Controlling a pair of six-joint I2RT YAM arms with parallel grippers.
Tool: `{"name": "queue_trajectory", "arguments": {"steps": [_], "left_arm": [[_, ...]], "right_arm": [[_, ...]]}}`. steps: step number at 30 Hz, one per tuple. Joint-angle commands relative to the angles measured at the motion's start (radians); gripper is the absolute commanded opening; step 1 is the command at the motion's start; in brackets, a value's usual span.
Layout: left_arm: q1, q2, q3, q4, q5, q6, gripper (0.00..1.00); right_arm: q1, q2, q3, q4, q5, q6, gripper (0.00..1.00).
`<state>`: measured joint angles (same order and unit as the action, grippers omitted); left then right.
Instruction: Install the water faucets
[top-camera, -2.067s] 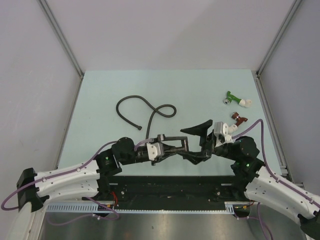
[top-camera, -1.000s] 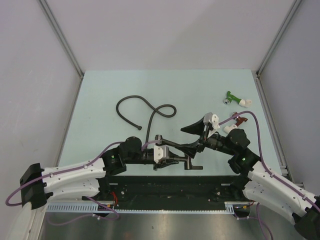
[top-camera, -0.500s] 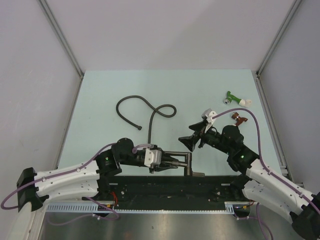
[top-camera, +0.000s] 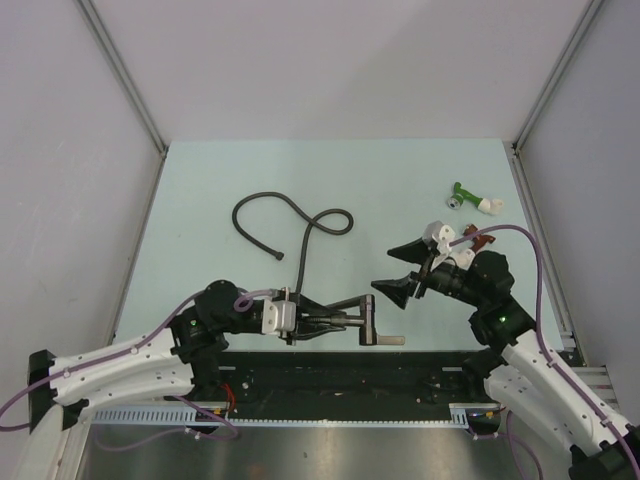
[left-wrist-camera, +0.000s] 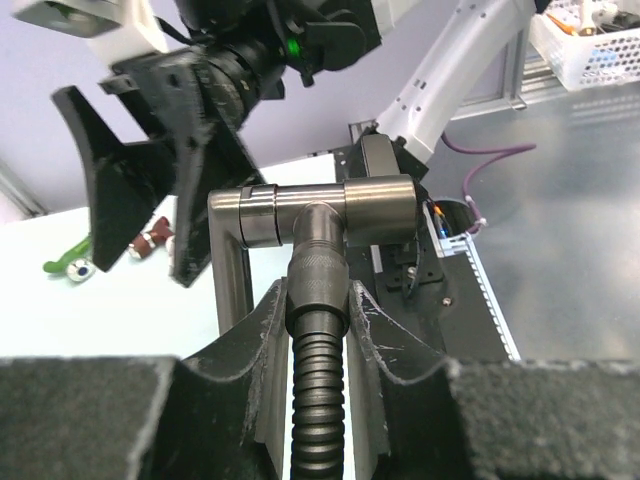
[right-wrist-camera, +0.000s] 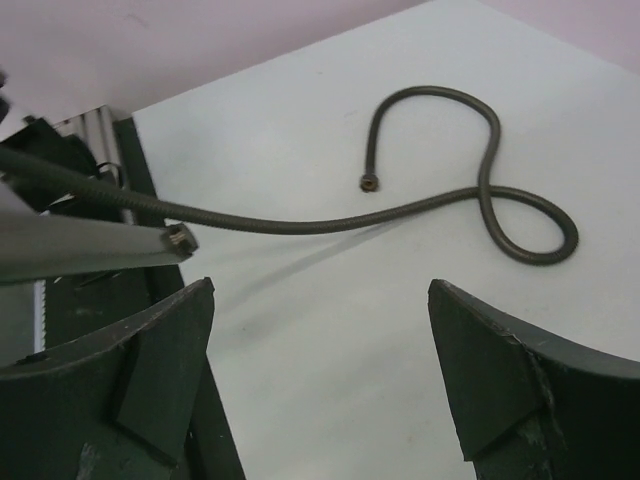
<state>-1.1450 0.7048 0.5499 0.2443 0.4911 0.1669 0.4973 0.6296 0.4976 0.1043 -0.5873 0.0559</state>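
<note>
My left gripper (top-camera: 322, 322) is shut on the knurled collar where the coiled black hose (top-camera: 290, 215) joins the dark metal faucet (top-camera: 370, 320). It holds the faucet high above the table's near edge. In the left wrist view the faucet's T-shaped body (left-wrist-camera: 315, 208) lies across, just past my fingers (left-wrist-camera: 375, 340), with the thin arm (left-wrist-camera: 232, 285) on the left. My right gripper (top-camera: 398, 268) is open and empty, a little right of and beyond the faucet. In the right wrist view its jaws (right-wrist-camera: 320, 300) stand wide apart over bare table, with the faucet's arm tip (right-wrist-camera: 175, 240) at the left.
The hose (right-wrist-camera: 480, 190) loops over the middle-left of the table. A green fitting (top-camera: 465, 197) and a dark-red fitting (top-camera: 478, 238) lie at the right, behind my right gripper. A black rail (top-camera: 340, 375) runs along the near edge. Walls enclose the table.
My right gripper has drawn back from the faucet, down and to the right, with its jaws open. My left arm has lifted the faucet a little.
</note>
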Motion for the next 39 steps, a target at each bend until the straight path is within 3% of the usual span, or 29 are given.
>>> {"name": "queue_trajectory", "arguments": {"steps": [1, 7, 11, 16, 27, 30, 39], "left_arm": [[0.002, -0.071, 0.019, 0.104, -0.077, 0.005, 0.0], [0.005, -0.091, 0.025, 0.148, -0.19, -0.029, 0.0], [0.007, -0.064, 0.051, 0.194, -0.209, -0.052, 0.0], [0.007, -0.004, 0.085, 0.254, -0.212, -0.089, 0.0], [0.007, 0.038, 0.107, 0.363, -0.194, -0.148, 0.0], [0.007, 0.025, 0.104, 0.363, -0.206, -0.145, 0.0], [0.008, -0.028, 0.107, 0.28, -0.24, -0.101, 0.0]], "right_arm": [[-0.003, -0.037, -0.019, 0.109, -0.215, -0.016, 0.91], [0.01, -0.056, -0.158, 0.418, -0.315, 0.083, 0.92], [0.075, 0.025, -0.214, 0.659, -0.309, 0.102, 0.92], [0.22, 0.136, -0.217, 0.794, -0.211, 0.009, 0.93], [0.279, 0.358, -0.22, 1.09, -0.115, 0.044, 0.88], [0.28, 0.401, -0.225, 1.159, -0.124, 0.073, 0.76], [0.261, 0.441, -0.266, 1.25, -0.132, 0.13, 0.21]]}}
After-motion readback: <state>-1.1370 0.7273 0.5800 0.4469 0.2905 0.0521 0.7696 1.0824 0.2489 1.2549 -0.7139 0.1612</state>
